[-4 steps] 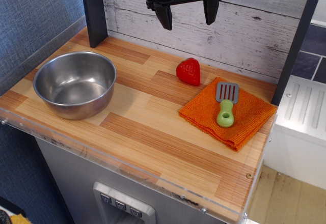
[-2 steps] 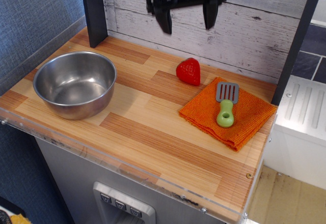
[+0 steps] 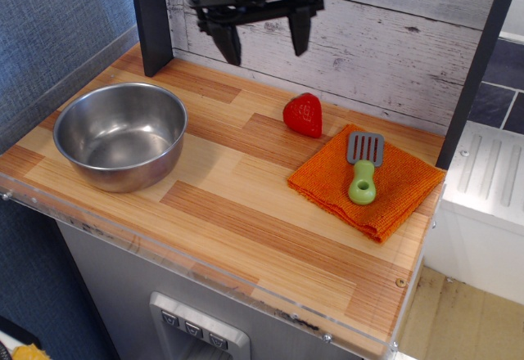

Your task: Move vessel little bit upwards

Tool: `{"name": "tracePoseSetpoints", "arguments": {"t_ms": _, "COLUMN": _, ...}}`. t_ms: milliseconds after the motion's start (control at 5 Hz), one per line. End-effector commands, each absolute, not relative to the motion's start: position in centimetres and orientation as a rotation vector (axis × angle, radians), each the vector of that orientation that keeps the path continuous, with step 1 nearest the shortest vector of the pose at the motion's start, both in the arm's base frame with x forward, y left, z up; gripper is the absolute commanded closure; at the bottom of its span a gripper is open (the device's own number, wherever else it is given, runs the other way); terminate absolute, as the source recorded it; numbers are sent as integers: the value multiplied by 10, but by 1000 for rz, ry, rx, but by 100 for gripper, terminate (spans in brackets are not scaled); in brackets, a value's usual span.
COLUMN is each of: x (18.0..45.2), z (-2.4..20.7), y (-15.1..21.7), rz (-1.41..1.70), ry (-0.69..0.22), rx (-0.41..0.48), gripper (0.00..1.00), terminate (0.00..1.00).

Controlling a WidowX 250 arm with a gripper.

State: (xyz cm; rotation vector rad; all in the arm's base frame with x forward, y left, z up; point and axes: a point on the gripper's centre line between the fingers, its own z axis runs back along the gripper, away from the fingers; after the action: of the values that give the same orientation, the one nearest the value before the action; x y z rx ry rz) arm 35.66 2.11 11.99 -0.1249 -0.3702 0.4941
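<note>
While the end effector (image 3: 262,45) hangs high against the white plank backwall (image 3: 385,41), note that it has shifted leftward from where it stood a moment ago, from above the strawberry toward the bowl's side of the worktop (image 3: 246,204). Its two dark fingers are spread wide apart and hold nothing.

Item 1, the vessel (image 3: 121,135): a large stainless-steel bowl with a rolled rim, upright and empty, at the left end of the worktop near the front edge. It has not moved; you have not touched it yet. The end effector is above and to the right of it, well apart, so your judgement should be that the approach is under way and the grasp and the move are both still ahead.

Item 2, red strawberry toy (image 3: 303,114): on the worktop toward the back, right of the bowl, well apart from it.

Item 3, orange cloth (image 3: 393,192): folded, at the right end, just beside the strawberry.

Item 4, small spatula with a green handle (image 3: 362,168): lying on the cloth, grey slotted blade toward the back.

Item 5, dark upright post (image 3: 151,20): stands at the back left corner, behind the bowl.

Obstruction note: the strip of worktop behind the bowl appears free, but the post stands close to that path. You will likely want to take the rim on its right or rear side and keep the shift short, so the bowl stops short of post and backwall.
</note>
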Motion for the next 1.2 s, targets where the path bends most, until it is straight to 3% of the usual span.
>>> {"name": "tracePoseSetpoints", "arguments": {"t_ms": 0, "x": 337, "z": 136, "y": 48, "rz": 420, "ry": -402, "rx": 56, "gripper": 0, "terminate": 0}}
{"name": "tracePoseSetpoints", "arguments": {"t_ms": 400, "x": 314, "z": 124, "y": 56, "rz": 334, "ry": -362, "rx": 160, "gripper": 0, "terminate": 0}}
{"name": "tracePoseSetpoints", "arguments": {"t_ms": 1000, "x": 297, "z": 83, "y": 74, "rz": 362, "ry": -214, "rx": 212, "gripper": 0, "terminate": 0}}
